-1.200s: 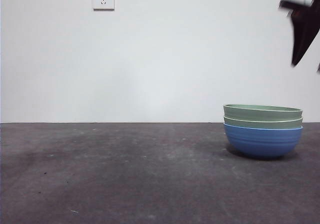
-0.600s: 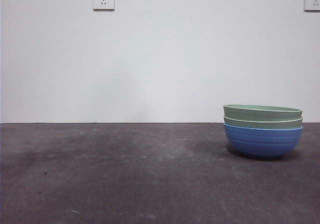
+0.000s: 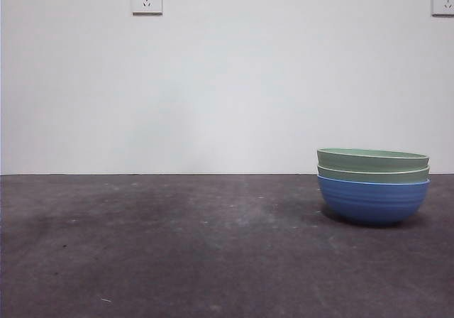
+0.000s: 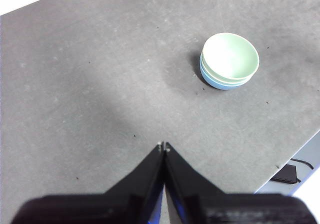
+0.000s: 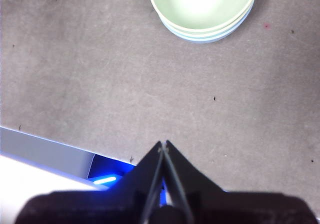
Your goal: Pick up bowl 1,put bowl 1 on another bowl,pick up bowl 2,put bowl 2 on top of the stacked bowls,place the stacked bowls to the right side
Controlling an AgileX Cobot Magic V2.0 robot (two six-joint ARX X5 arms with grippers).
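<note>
— Stack [image 3: 373, 186] sits alone near the desk's [image 3: 177, 254] right edge now; the dark arm that hung high at the right a second ago is gone from the front view.

— So it's finished?

— I'd say so. Left claw [image 4: 163, 146] and right claw [image 5: 163, 145] both hang well clear, tips pinched together on nothing.

— And the bowls?

— Round, faintly ribbed, smooth like plastic: two pale green nested in the blue [image 3: 373, 200], on a scuffed matte grey top.
</note>
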